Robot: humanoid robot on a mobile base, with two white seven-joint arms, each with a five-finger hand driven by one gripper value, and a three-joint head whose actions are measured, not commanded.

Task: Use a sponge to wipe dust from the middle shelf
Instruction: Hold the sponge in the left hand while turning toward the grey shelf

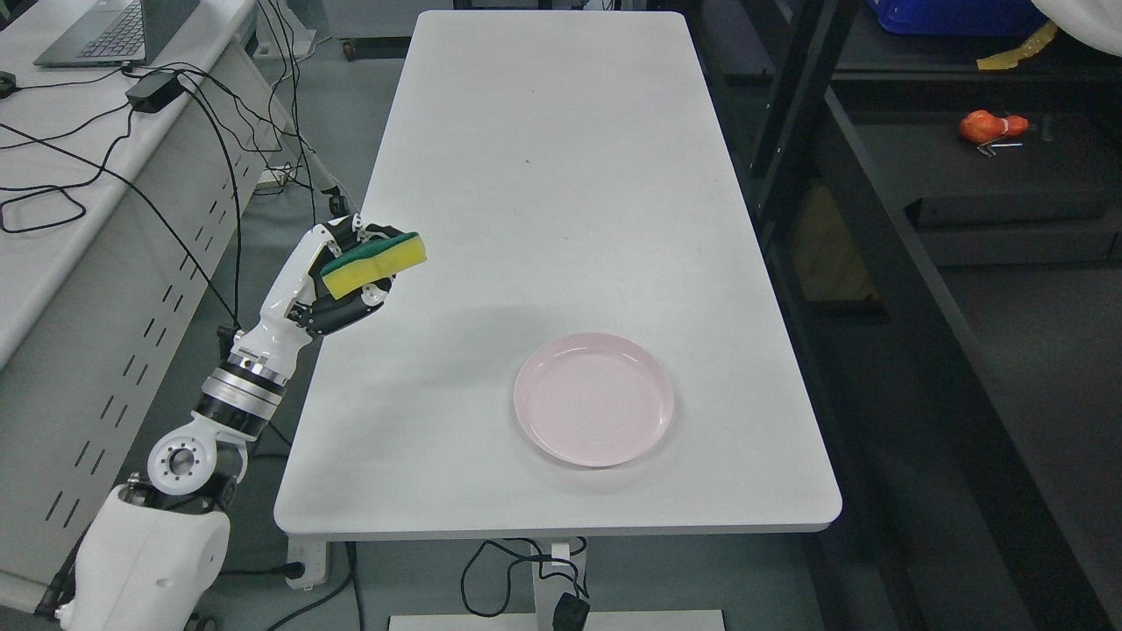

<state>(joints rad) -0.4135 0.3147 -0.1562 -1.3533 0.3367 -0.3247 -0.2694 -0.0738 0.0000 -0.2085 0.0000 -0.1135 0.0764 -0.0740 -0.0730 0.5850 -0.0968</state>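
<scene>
Pink plate (594, 399) sits near-right on the white table (561, 175), apart from the edges. Left hand (344, 280) is raised over the table's left edge, fingers clamped around the sponge (374, 263). Sponge long axis runs left-right, green scouring face up and far, right end slightly raised. Far tabletop lies open; dark shelf rack (877, 219) stands right.

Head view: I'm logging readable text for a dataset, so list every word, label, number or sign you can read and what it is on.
None is readable.
Laptop: keyboard keys too small to read.
Sponge, pink plate, white table, left hand: no print visible.
</scene>
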